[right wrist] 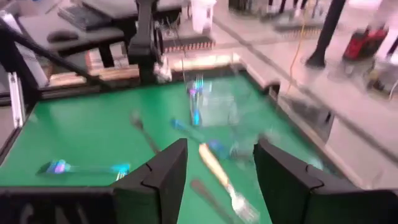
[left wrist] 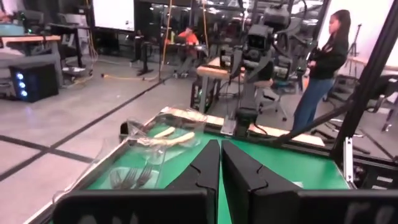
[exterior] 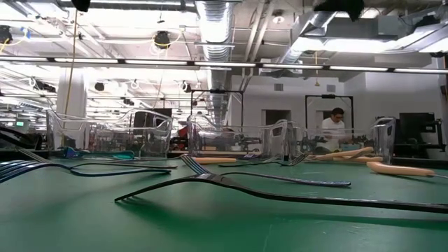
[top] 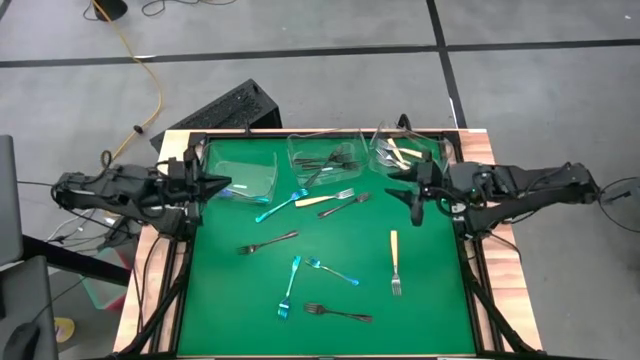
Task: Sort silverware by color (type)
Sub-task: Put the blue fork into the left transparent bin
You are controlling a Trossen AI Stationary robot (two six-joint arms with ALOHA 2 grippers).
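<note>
Several forks still lie loose on the green table (top: 230,320): a blue fork (top: 281,205) just in front of the far-left tub, a cream-handled fork (top: 322,198) and a dark fork (top: 345,206) near the middle, another dark fork (top: 268,242) left of centre, two blue ones (top: 290,285) (top: 332,270) nearer me, a dark one (top: 337,313) at the near edge, and a second cream-handled fork (top: 395,262) lying lengthwise on the right. Along the far edge stand three clear tubs: the left tub (top: 245,175) seems to hold something blue, the middle tub (top: 325,157) holds dark forks, the right tub (top: 400,150) cream-handled ones. So I judge the sort is partly done, and I am between picks. My left gripper (top: 232,187) hovers at the table's left edge beside the left tub, its fingers (left wrist: 239,180) pressed together and holding nothing. My right gripper (top: 404,185) sits at the far right, just in front of the right tub, fingers (right wrist: 163,171) spread and empty. For the next move I would take the right arm down toward the cream-handled fork on its side, line the fingers across the handle, and press low, since these slim forks lie flat and may slide. Beyond the table, a person (left wrist: 320,65) stands in the room.
</note>
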